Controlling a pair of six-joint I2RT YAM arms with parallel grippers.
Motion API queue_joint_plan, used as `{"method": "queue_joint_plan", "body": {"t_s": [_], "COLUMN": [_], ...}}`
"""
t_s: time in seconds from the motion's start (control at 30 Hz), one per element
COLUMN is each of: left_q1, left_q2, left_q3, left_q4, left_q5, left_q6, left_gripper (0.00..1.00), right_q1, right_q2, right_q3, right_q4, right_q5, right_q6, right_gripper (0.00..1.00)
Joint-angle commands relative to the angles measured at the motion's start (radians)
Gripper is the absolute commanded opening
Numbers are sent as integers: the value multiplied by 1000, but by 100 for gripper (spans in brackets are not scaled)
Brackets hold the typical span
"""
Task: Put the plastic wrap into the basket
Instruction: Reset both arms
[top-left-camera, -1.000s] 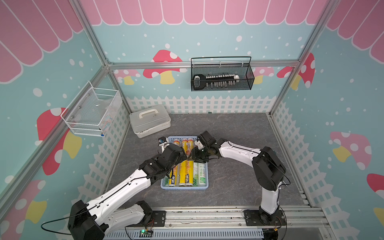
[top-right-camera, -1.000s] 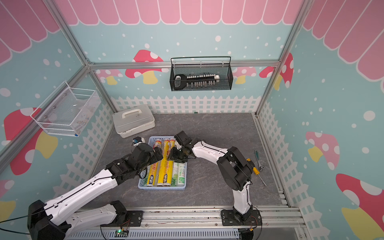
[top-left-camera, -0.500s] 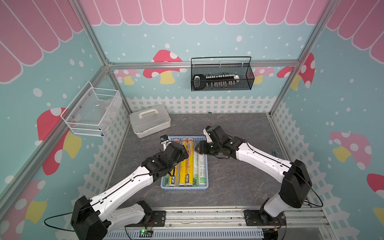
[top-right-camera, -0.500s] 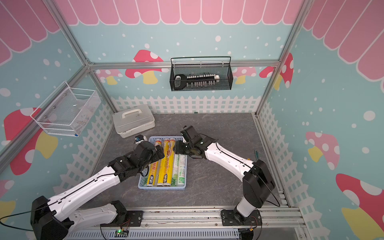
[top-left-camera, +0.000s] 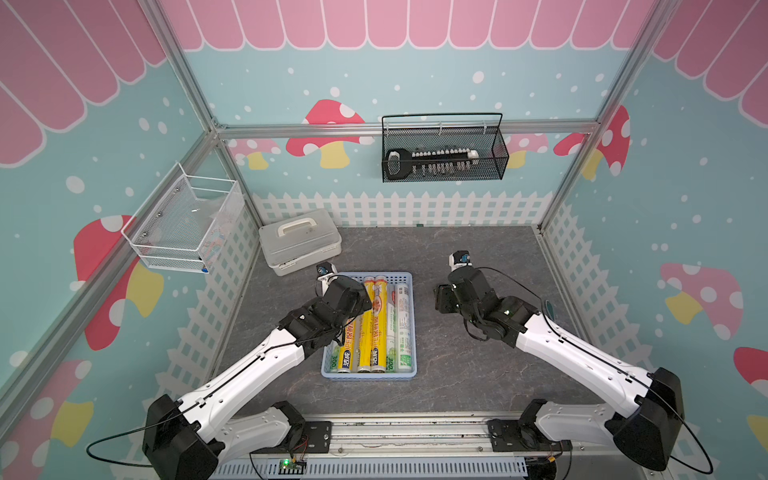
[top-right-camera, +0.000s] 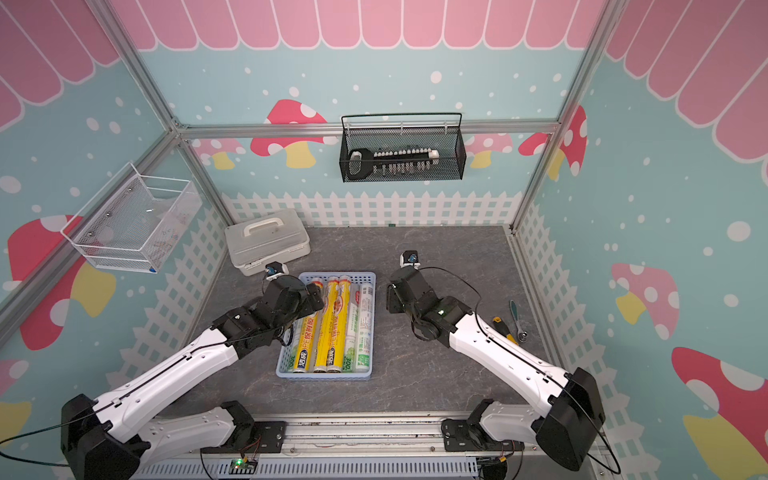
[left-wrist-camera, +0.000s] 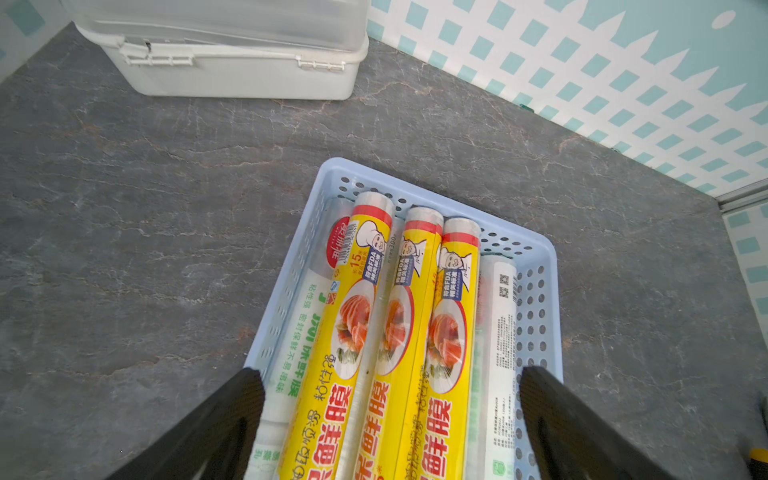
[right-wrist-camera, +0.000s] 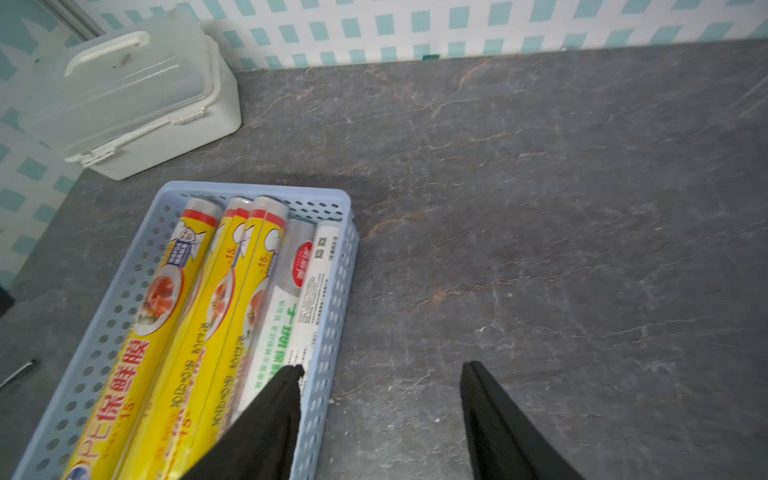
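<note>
1. A play-house cell with mint walls, mushroom pictures and a white picket border. Its floor is a dark grey, stone-look worktop (top-left-camera: 457, 257).
2. The left hand (left-wrist-camera: 390, 374) hangs above the rolls with its jaws spread wide. It holds nothing.
3. The right hand (right-wrist-camera: 382, 365) also has its jaws apart and empty. It is over bare worktop, near the basket's right side.
4. The plastic wrap (top-left-camera: 376, 320) lies lengthwise inside the light blue slotted basket (top-left-camera: 370, 376), mid-worktop. Some rolls are yellow with food photos, others silvery-white with green print. At least six show, and some lie partly under others, so the full count cannot be told.
5. No roll shows on the worktop outside the basket. A white lidded box (top-left-camera: 299, 239) sits behind the basket, and a yellow-handled screwdriver (top-right-camera: 500, 326) lies by the right wall. A black wire basket (top-left-camera: 442, 153) and a white wire basket (top-left-camera: 183, 224) hang on the walls.
6. The loading looks finished. Likely only drawing the arms clear is left, unless an arm hides a stray roll.
</note>
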Motion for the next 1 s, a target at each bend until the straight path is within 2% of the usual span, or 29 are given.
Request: {"method": "queue_joint_plan", "body": {"t_s": [0.0, 0.13, 0.23, 0.37, 0.47, 0.63, 0.8, 0.97], "left_q1": [27, 82, 131, 214, 315, 463, 519, 528], "left_q2": [-20, -43, -68, -88, -98, -112, -114, -21], "left_q3": [27, 23, 3, -29, -74, -191, -354, -444], "left_q4": [2, 5, 31, 73, 131, 270, 546, 810], "left_q5": [-53, -82, -112, -166, -190, -240, -239, -189], "left_q6": [90, 169, 229, 290, 344, 402, 497, 621], "left_gripper": [99, 99, 99, 99, 99, 99, 99, 99], "right_q1": [-6, -9, -23, -120, -237, -396, -487, -554], "right_q2": [-41, -81, -83, -45, -17, -4, 34, 112], "right_q3": [-41, -112, -176, -239, -287, -406, -475, -575], "right_q4": [29, 95, 189, 267, 301, 489, 649, 908], "right_q5": [197, 337, 452, 509, 441, 243, 120, -14], "right_q6": [-82, -186, -332, -481, -520, -582, -623, -698], "right_gripper": [74, 84, 85, 86, 88, 89, 89, 89]}}
